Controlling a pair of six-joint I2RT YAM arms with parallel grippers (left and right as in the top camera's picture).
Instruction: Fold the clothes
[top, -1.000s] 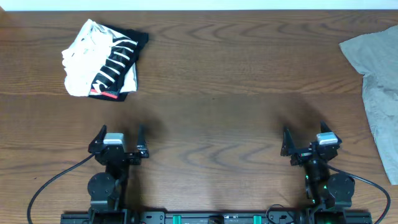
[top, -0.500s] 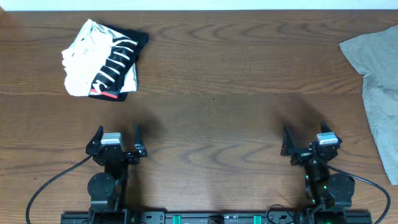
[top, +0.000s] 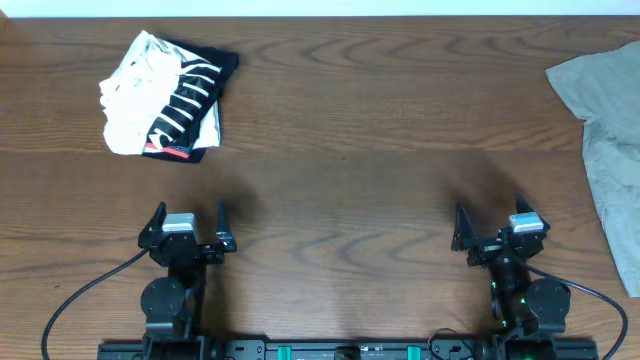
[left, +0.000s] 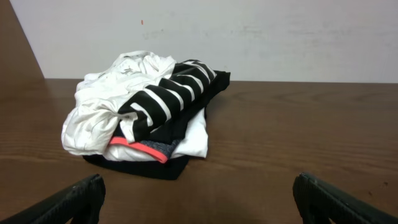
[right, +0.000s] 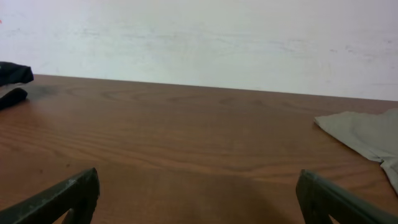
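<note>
Left gripper (top: 189, 212) and right gripper (top: 490, 210) both stood with jaws fully apart, holding nothing, parked low over the near edge of the wooden table (top: 340, 200). In each wrist view the two dark fingers (left: 74, 199) sat at the outer corners of the frame with nothing held between them.

Task status, as judged from this moment:

1. No fold had been made. The khaki shorts (top: 605, 120) lay spread and loosely rumpled, unfolded.
2. No grasp had been made. Neither gripper touched the fabric.
3. Every step was left to do: reach, draw the garment into the working area, flatten it and fold it.

Position of the khaki shorts: ahead of the right gripper and off to its right, well apart from it. Part of the garment ran past the table area that the overhead view covered, so its full outline could not be told. In the right wrist view only a pale grey-green corner (right: 364, 134) showed, far forward and to the right of the open fingers.

A separate black-and-white striped garment (top: 165, 95), bundled with white cloth and a red-orange band, lay ahead of the left gripper and slightly to its left, well apart. It appeared already bundled and was not the item to be folded.

The right gripper was the nearer to the shorts.
</note>
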